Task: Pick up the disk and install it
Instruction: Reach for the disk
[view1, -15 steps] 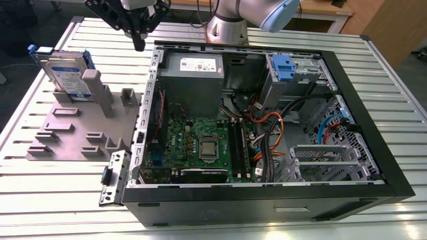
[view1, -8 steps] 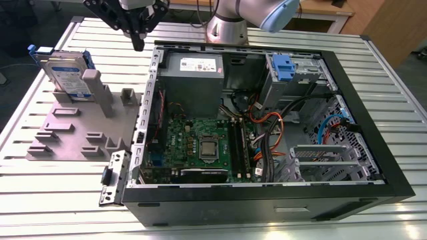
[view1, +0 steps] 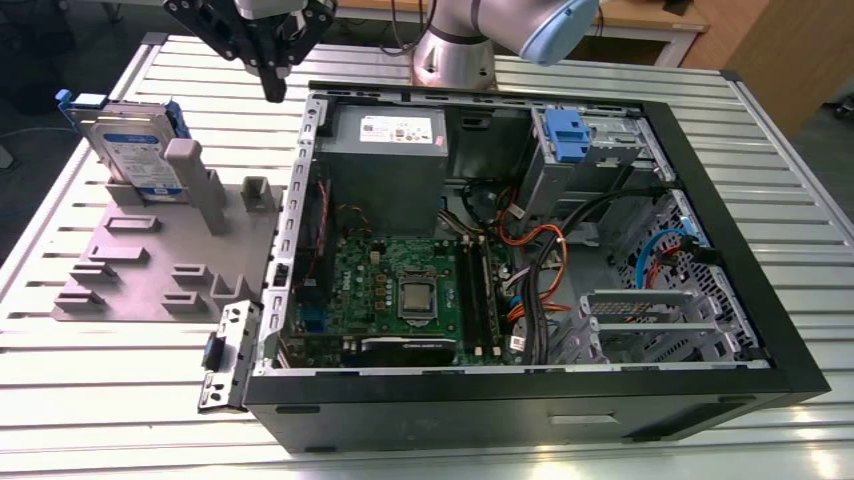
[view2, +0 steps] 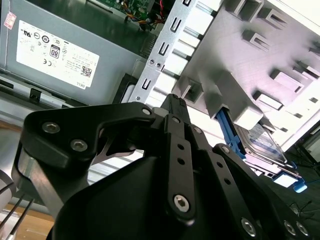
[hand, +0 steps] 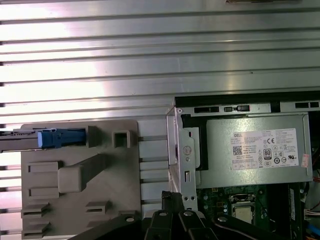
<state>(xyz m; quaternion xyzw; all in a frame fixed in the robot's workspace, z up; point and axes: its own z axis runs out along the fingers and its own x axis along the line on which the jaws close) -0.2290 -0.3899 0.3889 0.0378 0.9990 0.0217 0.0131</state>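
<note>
Computer case (view1: 534, 400) lies open nearest you in the exterior view. The gripper (view1: 276, 92) hangs at its 11 o'clock, closed on nothing. The disk (view1: 134, 140) stands upright in the grey fixture (view1: 134, 250), at the gripper's 8 o'clock.

Second wrist view: you see the fingers (view2: 175, 115) pressed together, with the disk (view2: 262, 142) beyond them.

First wrist view: the disk (hand: 30, 140) sits edge-on in the fixture (hand: 110, 190).

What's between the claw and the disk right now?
In the exterior view, only bare table slats lie between the claw and the disk.
</note>
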